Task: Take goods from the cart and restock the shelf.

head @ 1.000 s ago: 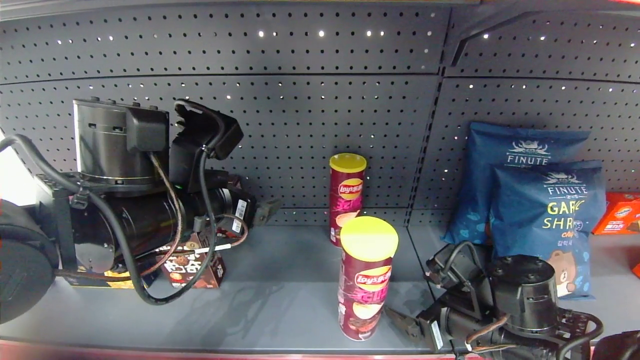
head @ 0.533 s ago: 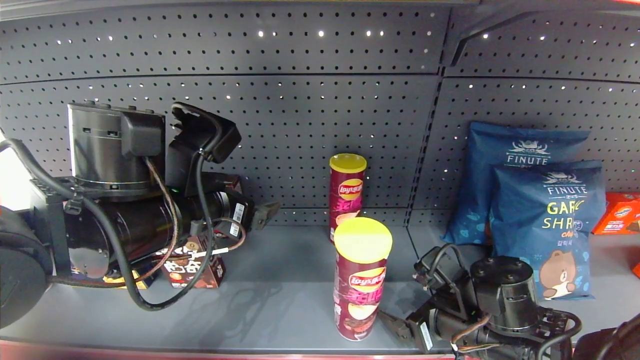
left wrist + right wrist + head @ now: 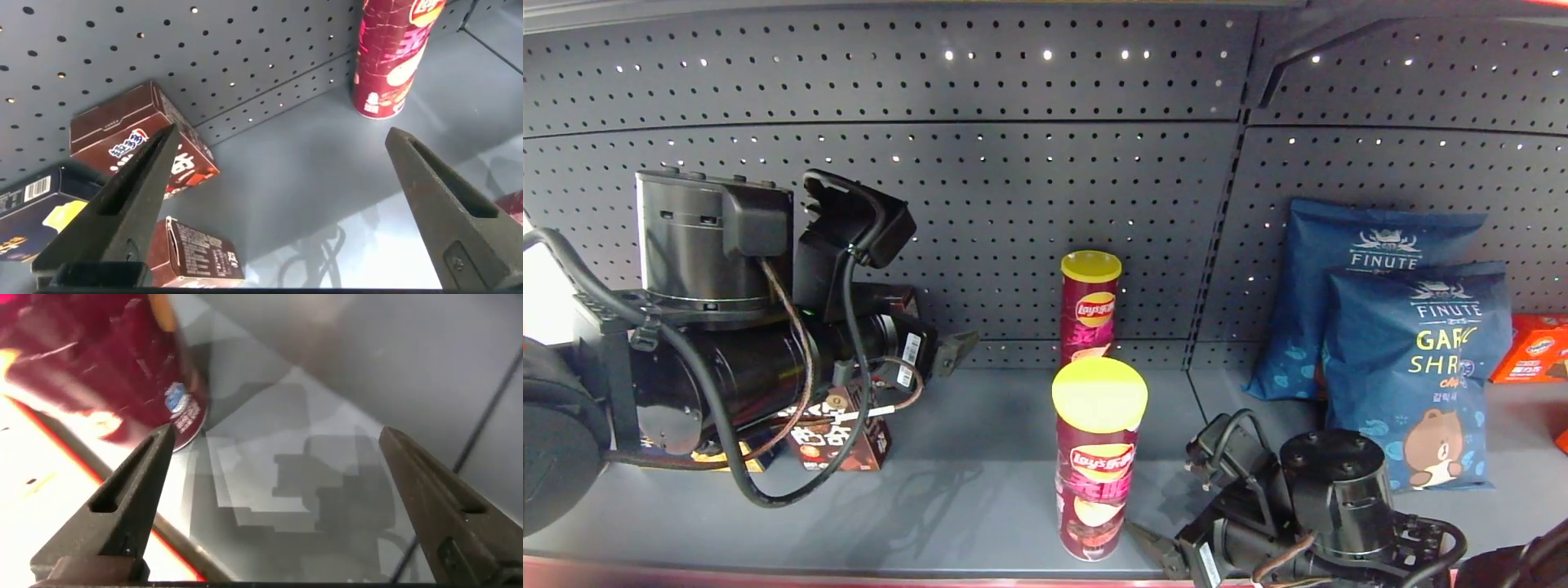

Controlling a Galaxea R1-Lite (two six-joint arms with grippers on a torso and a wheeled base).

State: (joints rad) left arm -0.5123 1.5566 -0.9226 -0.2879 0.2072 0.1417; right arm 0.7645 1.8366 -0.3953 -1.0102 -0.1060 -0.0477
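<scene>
At the front edge of the shelf the front can stands upright. It is a tall tube of crisps, dark red, with a yellow and red badge, a picture of crisps low on its side and a flat bright yellow lid. Just beside its base, on the robot's right, the right claw lies low over the shelf, its two dark fingers spread wide with nothing between them. In the right wrist view one fingertip comes close to the tube's bottom rim, and whether they touch cannot be told. Farther in and well to the left, the left claw hovers above the shelf, also spread wide and empty. Under and beside it are brown boxes with a biscuit picture, one lying flat and another tilted near the pegboard wall, and next to them a dark blue box with yellow on it. At the back, straight behind the front can and close to the wall, the back can stands upright, in the same red with a yellow lid. To the right, blue bags lean one in front of another, with an orange box beside them.
</scene>
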